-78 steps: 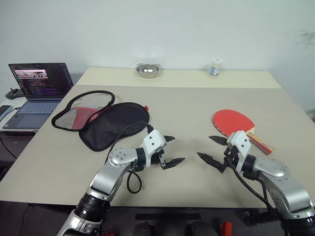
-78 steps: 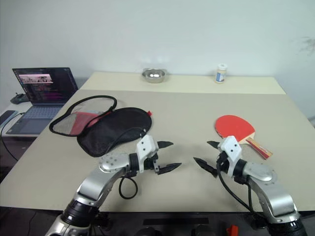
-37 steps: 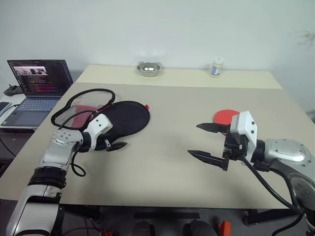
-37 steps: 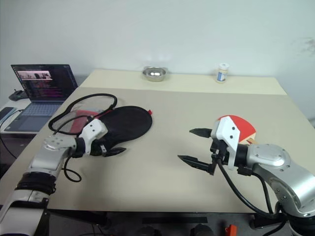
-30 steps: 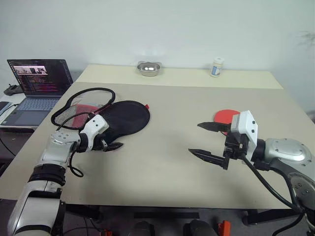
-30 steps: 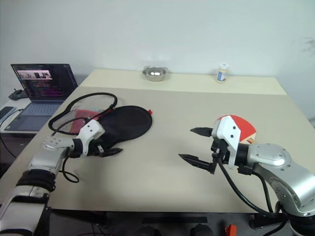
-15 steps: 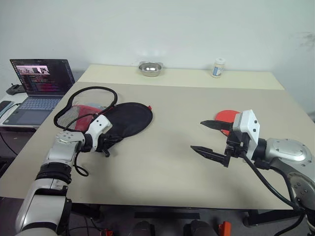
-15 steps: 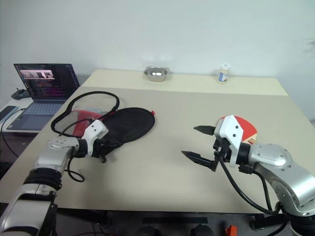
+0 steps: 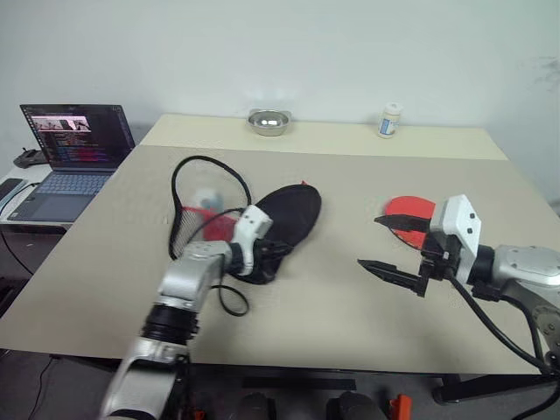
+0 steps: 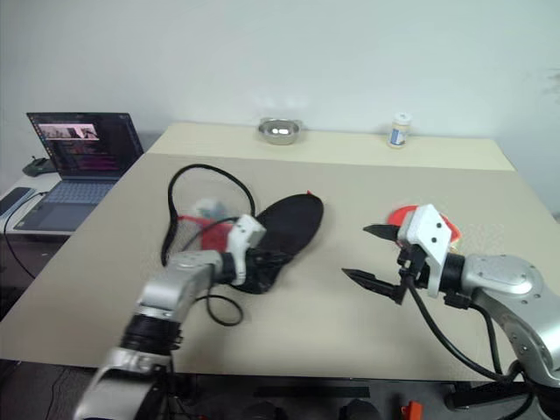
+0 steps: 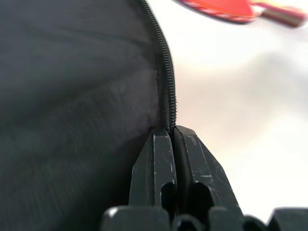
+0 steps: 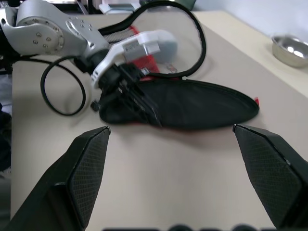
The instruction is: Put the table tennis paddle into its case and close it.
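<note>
L gripper (image 9: 269, 254): clamped on case (image 9: 284, 219) zipper edge, table (image 9: 350, 188) centre. R gripper (image 9: 395, 247): jaws wide, empty, paddle (image 9: 409, 212) at its 12.

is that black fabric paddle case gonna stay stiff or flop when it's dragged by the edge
Likely floppy: the black fabric paddle case has one flap curling up off the beige table. Probably light, since the left end effector, pinching only the zipper edge, holds it.

- Left gripper (image 9: 273, 255) reaches forward toward the middle of the table, fingers (image 11: 166, 159) pinched tight together on the zipper edge of the case (image 9: 293, 214) (clear in the left wrist view).
- Right gripper (image 9: 395, 248) hovers above the table, pointing left, jaws spread wide with nothing between them.
</note>
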Available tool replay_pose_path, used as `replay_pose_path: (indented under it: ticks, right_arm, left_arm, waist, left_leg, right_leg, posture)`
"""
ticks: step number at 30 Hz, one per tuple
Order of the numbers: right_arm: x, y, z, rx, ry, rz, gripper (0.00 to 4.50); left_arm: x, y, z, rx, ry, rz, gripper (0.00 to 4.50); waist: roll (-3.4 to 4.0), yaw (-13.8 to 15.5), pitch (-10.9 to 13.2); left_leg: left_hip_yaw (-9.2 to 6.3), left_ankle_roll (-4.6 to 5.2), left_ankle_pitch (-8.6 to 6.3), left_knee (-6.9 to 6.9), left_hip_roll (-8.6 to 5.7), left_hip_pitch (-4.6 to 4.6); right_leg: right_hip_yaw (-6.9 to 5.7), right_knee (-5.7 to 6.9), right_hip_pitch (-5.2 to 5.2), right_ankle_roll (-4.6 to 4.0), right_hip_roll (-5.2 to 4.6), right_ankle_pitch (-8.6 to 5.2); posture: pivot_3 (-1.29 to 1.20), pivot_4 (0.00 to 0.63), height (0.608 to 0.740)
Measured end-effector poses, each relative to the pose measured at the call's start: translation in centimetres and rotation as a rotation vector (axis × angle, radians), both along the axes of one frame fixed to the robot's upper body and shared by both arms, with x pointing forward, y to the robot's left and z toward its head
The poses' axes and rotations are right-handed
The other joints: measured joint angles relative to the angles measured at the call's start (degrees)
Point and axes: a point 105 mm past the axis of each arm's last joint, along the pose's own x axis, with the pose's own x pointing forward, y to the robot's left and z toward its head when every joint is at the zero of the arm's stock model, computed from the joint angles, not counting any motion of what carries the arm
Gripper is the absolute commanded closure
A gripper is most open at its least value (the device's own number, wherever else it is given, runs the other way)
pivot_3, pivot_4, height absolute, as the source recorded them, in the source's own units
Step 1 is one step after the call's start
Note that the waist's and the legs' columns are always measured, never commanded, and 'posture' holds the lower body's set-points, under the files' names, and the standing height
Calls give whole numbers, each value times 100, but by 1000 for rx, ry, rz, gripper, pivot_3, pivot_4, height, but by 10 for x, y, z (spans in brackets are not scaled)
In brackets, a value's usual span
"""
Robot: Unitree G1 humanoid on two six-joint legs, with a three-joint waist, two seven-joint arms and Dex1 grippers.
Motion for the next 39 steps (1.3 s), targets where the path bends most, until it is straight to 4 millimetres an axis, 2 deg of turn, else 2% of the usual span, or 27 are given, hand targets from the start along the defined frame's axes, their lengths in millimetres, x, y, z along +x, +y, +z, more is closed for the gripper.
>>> replay_pose_path:
  ticks: [3,7,10,19,24,28,30,32,35,39]
  right_arm:
    - [-1,-5,0,-8,4,-12,0]
    - [-3,-7,-1,-13,6,-21,0]
    - [-5,-7,2,-11,-13,-27,0]
    - [-8,-7,-2,-8,11,-30,0]
    - [-1,-8,4,14,-2,-56,0]
    - [9,-12,-4,70,75,-160,0]
    - [13,-13,-12,91,127,-216,0]
    - [19,-5,-22,105,146,-243,0]
    - [30,7,-49,110,215,-304,0]
    - [47,21,-75,115,278,-391,0]
  left_arm:
    - [4,-28,2,-22,6,-30,4431]
    - [8,-48,3,-20,-6,-58,4431]
    - [10,-47,-4,4,-3,-66,3782]
    - [8,-40,-5,10,-20,-74,598]
    - [-2,-29,10,2,-86,-123,598]
    - [-2,-2,39,-5,-180,-126,598]
    - [-1,16,53,-7,-222,-114,598]
    - [-1,42,62,35,-245,-113,598]
    - [-3,76,77,77,-270,-105,598]
    - [-8,90,82,111,-289,-132,598]
  waist:
    - [0,5,0]
    - [0,-24,0]
    - [0,-34,0]
    - [0,-35,0]
    - [0,-49,0]
    - [1,-49,0]
    - [1,-50,0]
    - [1,-74,0]
    - [2,-77,0]
    - [3,-41,1]
  left_leg:
    - [-3,1,0,1,-1,1]
    - [-2,1,0,-1,1,2]
    - [-6,1,0,-3,5,2]
    - [-4,0,0,-1,2,2]
    - [-5,0,1,-2,8,5]
    - [-6,-6,4,-2,10,6]
    - [-5,-7,4,-2,9,7]
    - [-2,-7,4,-4,12,11]
    - [-3,-7,4,-6,13,10]
    - [0,-7,5,-2,2,4]
  right_leg:
    - [0,1,1,18,5,-11]
    - [2,0,-1,17,10,-10]
    - [0,0,-1,16,12,-10]
    - [2,-1,0,16,9,-9]
    - [2,3,-1,11,10,-7]
    - [3,8,0,-3,9,0]
    - [3,9,-1,-3,8,0]
    - [5,9,-3,-4,13,-1]
    - [2,11,-4,-8,14,-4]
    - [2,7,-4,-7,7,-3]
  posture:
    - [0,150,740]
    - [0,150,740]
    - [0,150,740]
    - [0,150,740]
    - [0,150,740]
    - [0,150,740]
    - [0,150,740]
    - [0,150,740]
    - [0,150,740]
    - [0,150,740]
